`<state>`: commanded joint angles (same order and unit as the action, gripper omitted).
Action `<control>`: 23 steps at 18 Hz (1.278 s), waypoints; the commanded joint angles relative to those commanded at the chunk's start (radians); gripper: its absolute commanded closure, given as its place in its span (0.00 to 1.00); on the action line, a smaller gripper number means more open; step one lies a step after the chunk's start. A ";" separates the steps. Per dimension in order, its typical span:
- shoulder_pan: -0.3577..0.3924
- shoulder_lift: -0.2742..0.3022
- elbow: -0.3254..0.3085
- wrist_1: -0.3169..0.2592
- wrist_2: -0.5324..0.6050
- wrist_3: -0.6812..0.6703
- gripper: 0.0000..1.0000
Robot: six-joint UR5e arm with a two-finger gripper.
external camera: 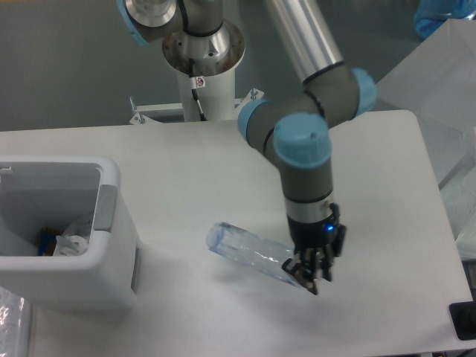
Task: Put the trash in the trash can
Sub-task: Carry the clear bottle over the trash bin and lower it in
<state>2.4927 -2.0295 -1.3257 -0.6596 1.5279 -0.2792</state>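
A crushed clear bluish plastic bottle (249, 253) hangs tilted above the table, its far end pointing left toward the bin. My gripper (306, 280) is shut on the bottle's right end, at the table's front centre-right. The trash can (111, 245), a white bin with a grey side panel, stands at the left edge. Inside it lies a crumpled white paper wad (74, 242) beside a blue-and-orange wrapper (47, 242). The bottle is well to the right of the bin.
The arm's base column (201, 67) rises at the back of the table. A translucent frosted box (435, 82) stands at the far right. A clear bag (11, 320) shows at the bottom left corner, and a dark object (462, 320) at the bottom right.
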 joint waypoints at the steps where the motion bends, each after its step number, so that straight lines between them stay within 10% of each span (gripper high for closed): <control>1: -0.002 0.002 0.031 0.005 0.000 -0.002 0.70; 23: -0.322 0.281 0.066 0.028 -0.074 -0.003 0.70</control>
<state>2.1708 -1.7487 -1.2594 -0.6320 1.4542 -0.2823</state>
